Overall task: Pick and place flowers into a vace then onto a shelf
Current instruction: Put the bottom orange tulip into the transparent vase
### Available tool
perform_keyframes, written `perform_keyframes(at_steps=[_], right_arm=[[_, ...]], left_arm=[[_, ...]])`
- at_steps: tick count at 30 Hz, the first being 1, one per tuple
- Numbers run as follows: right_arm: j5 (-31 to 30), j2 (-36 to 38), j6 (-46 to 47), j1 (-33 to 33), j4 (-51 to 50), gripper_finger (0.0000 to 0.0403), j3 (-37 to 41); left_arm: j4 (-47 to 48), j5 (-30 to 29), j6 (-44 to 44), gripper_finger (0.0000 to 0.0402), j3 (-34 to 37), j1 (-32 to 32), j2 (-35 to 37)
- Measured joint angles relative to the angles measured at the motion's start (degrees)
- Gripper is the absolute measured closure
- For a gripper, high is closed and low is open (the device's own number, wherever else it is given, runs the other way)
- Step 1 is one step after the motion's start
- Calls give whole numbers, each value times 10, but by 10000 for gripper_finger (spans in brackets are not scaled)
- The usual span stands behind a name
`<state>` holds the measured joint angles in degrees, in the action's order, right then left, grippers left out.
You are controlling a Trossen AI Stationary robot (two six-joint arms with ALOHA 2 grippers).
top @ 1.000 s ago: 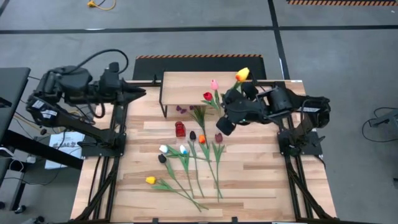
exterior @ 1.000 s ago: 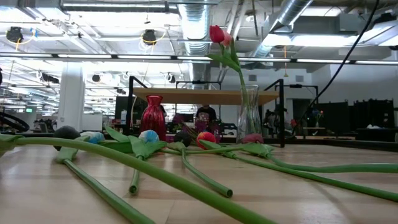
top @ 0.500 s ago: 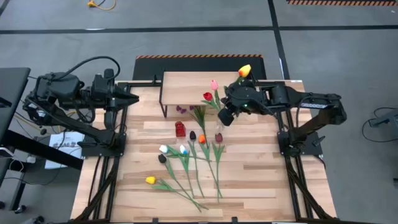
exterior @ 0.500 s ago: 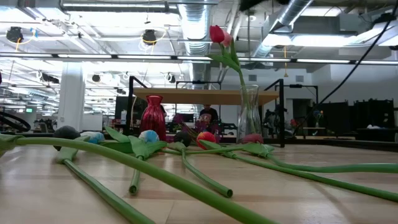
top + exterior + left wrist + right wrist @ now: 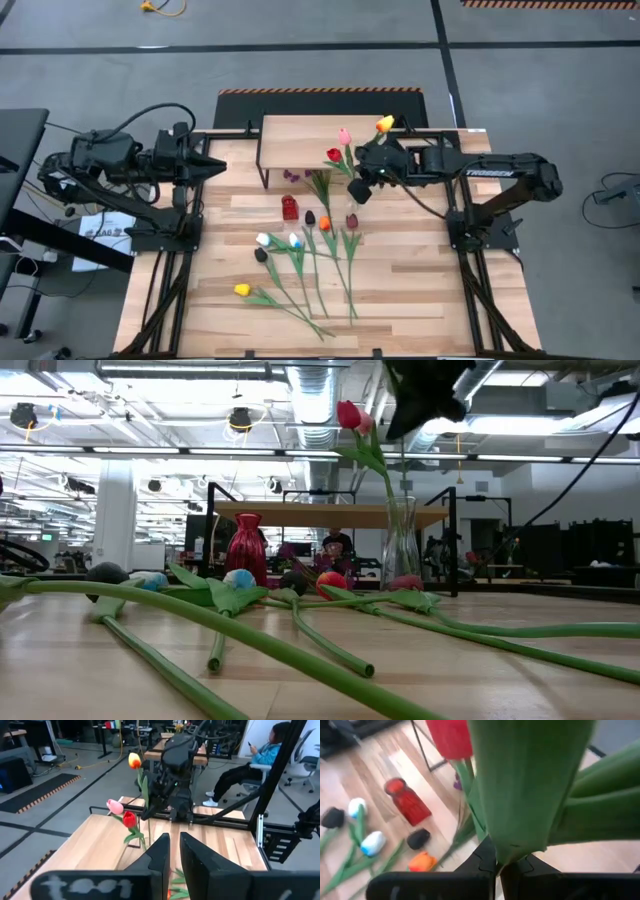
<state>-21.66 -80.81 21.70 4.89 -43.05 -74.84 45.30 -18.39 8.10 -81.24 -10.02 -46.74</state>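
Note:
My right gripper (image 5: 358, 188) hovers over the table's middle far part, beside the shelf (image 5: 300, 135), shut on a yellow-orange tulip (image 5: 385, 124). A clear glass vase (image 5: 400, 550) stands just in front of the shelf, with a red tulip (image 5: 348, 414) and a pink one in it by their stems. In the low view my right gripper (image 5: 420, 398) shows just above that vase. A red vase (image 5: 290, 207) stands upright nearby. Several tulips (image 5: 300, 262) lie flat on the planks. My left gripper (image 5: 218, 162), shut, waits at the left edge. My right gripper pinches the yellow-orange tulip between its two fingers by the green stem and leaf (image 5: 520, 800), well below the head. The tulip is lifted clear and roughly upright, its head (image 5: 134, 760) above the fingers. How far back the stem reaches does not show.
A purple sprig (image 5: 291, 175) lies under the shelf's front edge. The loose tulips spread from the table's middle toward its near edge, a yellow one (image 5: 242, 290) nearest. A seated person (image 5: 260, 760) is in the room beyond the table's right side.
My right gripper has carried the yellow-orange tulip toward the far edge and the glass vase, its arm stretching out leftward; it has come into the top of the low view above the vase. My left gripper has shifted slightly toward the near edge.

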Motion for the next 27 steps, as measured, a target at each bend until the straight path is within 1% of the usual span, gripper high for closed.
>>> perform_keyframes(at_steps=[5,9,11,14,20,24,27], right_arm=[[24,-1,-7,14,48,403,38],[26,1,-7,17,54,399,48],[41,2,-7,16,54,389,48],[61,2,-7,16,50,362,48],[106,2,-8,16,20,286,48],[156,2,-8,16,-8,242,48],[191,2,-8,16,-19,220,48]], left_arm=[[-5,1,3,370,18,0,3],[-18,2,3,370,27,0,3],[-18,2,3,370,28,0,3],[-19,3,3,370,28,0,3],[-19,19,8,370,28,0,3],[-19,22,13,370,28,0,3],[-19,22,15,370,28,0,3]])
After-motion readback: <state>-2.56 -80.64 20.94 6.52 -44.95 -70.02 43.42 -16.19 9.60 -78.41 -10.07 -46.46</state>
